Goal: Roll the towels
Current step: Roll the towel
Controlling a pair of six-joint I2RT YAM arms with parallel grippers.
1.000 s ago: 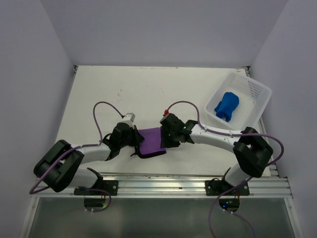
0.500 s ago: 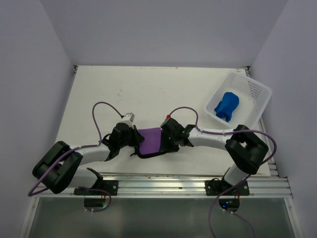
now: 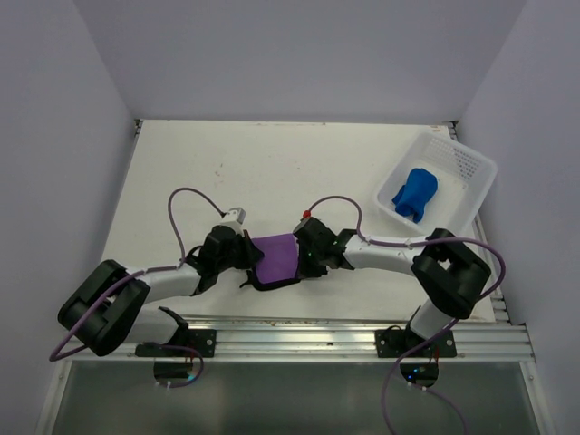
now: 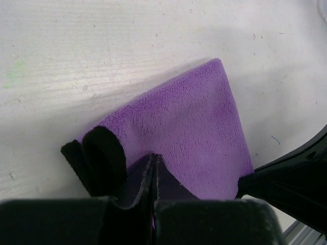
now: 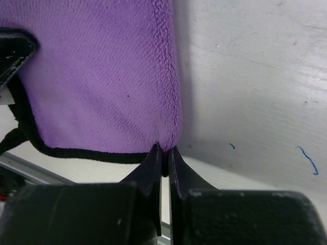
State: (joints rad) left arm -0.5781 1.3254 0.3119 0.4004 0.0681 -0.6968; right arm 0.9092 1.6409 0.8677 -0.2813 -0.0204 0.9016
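Table [image 3: 272, 172]: purple towel [image 3: 276, 258] pinched between left gripper [image 4: 154, 159] and right gripper [image 5: 164, 151].

The flat towel [image 3: 276, 257] lies on the counter [image 3: 272, 172] near its front edge, between the two arms. The left gripper [image 3: 246, 258] is at the towel's left side and the right gripper [image 3: 304, 263] at its right, each touching it. Far off to the right stands the basket [image 3: 475, 160], with the bundled towel [image 3: 416, 193] inside.
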